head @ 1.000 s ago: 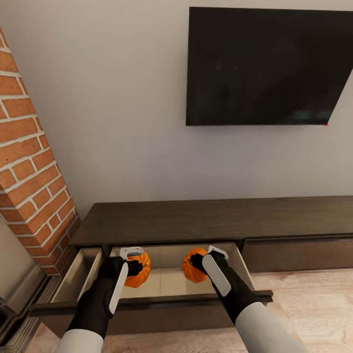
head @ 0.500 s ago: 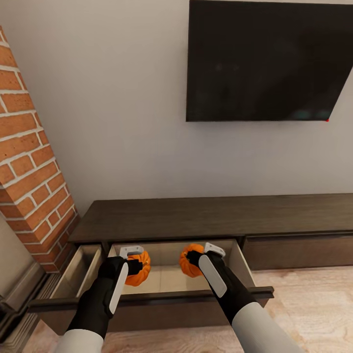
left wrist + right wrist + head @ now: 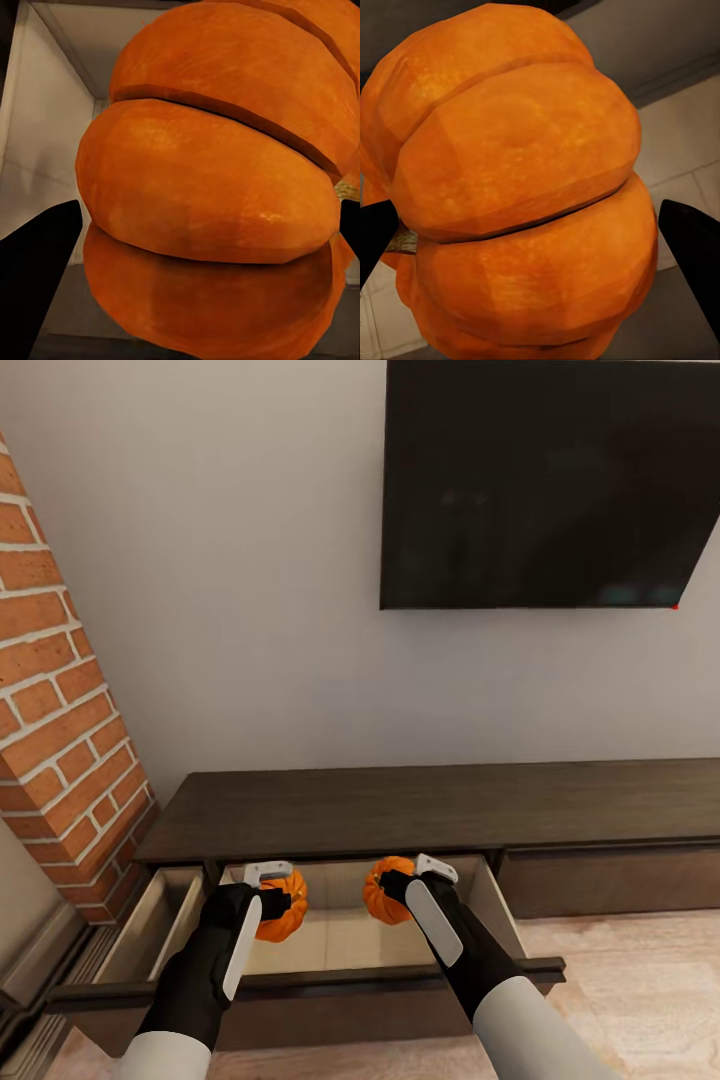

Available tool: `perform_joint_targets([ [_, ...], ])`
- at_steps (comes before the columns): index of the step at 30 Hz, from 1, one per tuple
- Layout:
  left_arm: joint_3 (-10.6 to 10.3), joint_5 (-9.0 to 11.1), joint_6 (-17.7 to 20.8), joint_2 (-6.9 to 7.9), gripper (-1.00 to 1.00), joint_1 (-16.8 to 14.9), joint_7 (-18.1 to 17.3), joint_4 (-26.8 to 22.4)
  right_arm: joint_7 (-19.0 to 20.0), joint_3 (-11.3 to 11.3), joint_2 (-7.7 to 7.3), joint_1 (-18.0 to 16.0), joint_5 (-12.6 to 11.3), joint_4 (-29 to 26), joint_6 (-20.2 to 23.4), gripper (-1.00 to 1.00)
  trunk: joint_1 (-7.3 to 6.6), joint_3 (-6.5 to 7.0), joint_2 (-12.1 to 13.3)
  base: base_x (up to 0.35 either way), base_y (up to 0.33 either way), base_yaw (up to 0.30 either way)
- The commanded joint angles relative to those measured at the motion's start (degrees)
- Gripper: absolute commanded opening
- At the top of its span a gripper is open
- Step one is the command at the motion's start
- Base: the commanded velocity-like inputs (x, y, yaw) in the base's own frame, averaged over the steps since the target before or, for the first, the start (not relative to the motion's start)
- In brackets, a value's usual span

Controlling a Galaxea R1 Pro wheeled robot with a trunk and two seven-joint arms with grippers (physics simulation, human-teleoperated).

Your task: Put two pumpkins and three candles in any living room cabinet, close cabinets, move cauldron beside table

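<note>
Over the open middle drawer (image 3: 340, 940) of the long dark-brown cabinet (image 3: 430, 805), the left gripper (image 3: 272, 897) clamps one pumpkin (image 3: 283, 905), its black fingers (image 3: 34, 270) pressed against the fruit's sides. In the left wrist view that pumpkin is tipped on its side, ribs running crosswise and a bit of stem (image 3: 346, 189) poking out sideways by the other finger. The left arm reaches forward and down, wrist turned inward. Just to the right, well apart from the first, a second pumpkin (image 3: 385, 891) is pinched by the right gripper (image 3: 398, 884); the right wrist view shows its stem (image 3: 401, 241) lying sideways next to one finger (image 3: 694, 251). The right arm slants in from the lower right. A smaller drawer (image 3: 150, 925) at the far left also stands open.
</note>
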Motion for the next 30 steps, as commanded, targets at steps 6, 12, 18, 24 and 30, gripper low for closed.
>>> perform_joint_targets([
  [6, 0.1, 0.1, 0.2, -0.05, -1.0, 0.0, 0.0, -0.1, -0.5, 0.0, -0.15, -0.1, -0.5, -0.1, 0.4, -1.0, 0.01, -0.06, 0.0, 0.114, 0.0, 0.0],
  [12, 0.1, 0.1, 0.2, -0.05, -1.0, 0.0, 0.0, -0.1, -0.7, -0.1, -0.5, -0.4, -0.9, -0.1, 1.6, -1.0, 0.44, -0.42, -0.8, 0.005, 0.0, 0.0],
  [18, 0.1, 0.1, 0.2, -0.05, -1.0, 0.0, 0.0, -0.1, -0.7, -0.3, -0.72, -0.9, -1.1, 0.0, 3.4, -1.0, 1.76, -1.49, -3.2, 0.0, 0.0, 0.0],
  [24, 0.1, 0.1, 0.2, -0.05, -1.0, 0.0, 0.0, -0.1, -0.7, -0.4, -0.9, -1.0, -1.1, 0.3, 3.4, -1.0, 3.08, -2.57, -5.6, 0.0, 0.0, 0.0],
  [30, 0.1, 0.1, 0.2, -0.05, -1.0, 0.0, 0.0, -0.1, -0.6, -0.5, -0.99, -1.0, -1.1, 0.3, 3.0, -1.0, 4.4, -3.65, -8.0, 0.0, 0.0, 0.0],
])
